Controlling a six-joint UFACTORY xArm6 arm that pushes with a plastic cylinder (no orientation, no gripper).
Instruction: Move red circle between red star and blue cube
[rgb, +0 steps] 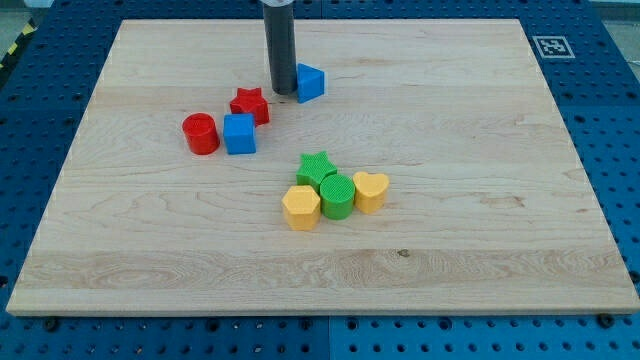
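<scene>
The red circle (201, 134) lies on the board's left part, just left of the blue cube (240, 133), with a small gap. The red star (250, 105) sits just above and to the right of the blue cube, touching it. My tip (282, 92) rests on the board right of the red star, with a small gap, and against the left side of a second blue block (310, 82).
A cluster lies near the board's middle: a green star (317, 168), a green circle (337, 196), a yellow hexagon (301, 207) and a yellow heart (371, 190). The wooden board (480, 150) sits on a blue pegboard table. A marker tag (549, 45) is at the top right corner.
</scene>
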